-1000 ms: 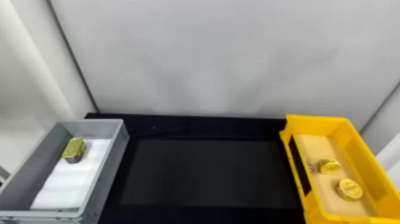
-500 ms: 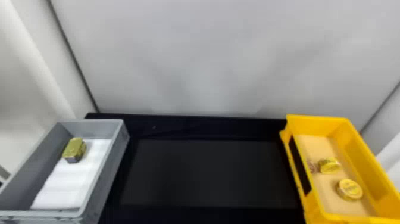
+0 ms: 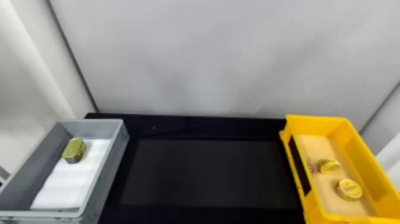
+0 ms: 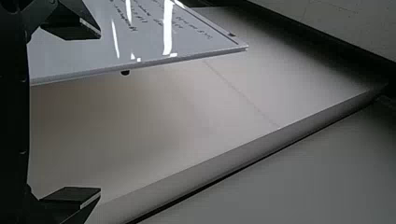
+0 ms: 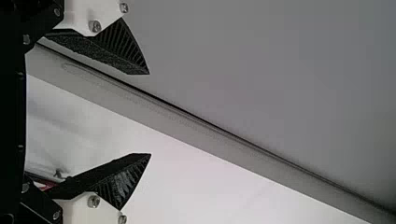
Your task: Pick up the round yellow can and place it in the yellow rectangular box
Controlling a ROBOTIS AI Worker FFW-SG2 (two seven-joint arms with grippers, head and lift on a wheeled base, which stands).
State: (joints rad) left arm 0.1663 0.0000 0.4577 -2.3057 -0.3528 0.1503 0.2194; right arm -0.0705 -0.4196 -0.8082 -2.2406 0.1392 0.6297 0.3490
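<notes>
The head view showed you a round yellow can [image 3: 350,189] near a similar can [image 3: 329,165] inside the yellow rectangular box [image 3: 358,152], away from both grippers, probably already delivered; your left gripper [image 4: 100,113] and right gripper [image 5: 150,114] stood wide, holding nothing; raised rims demanded clearance; the black table [image 3: 208,172] offered crossing room.

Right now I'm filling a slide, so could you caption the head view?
Two yellow cans rest in a yellow box, right of a gray bin.
</notes>
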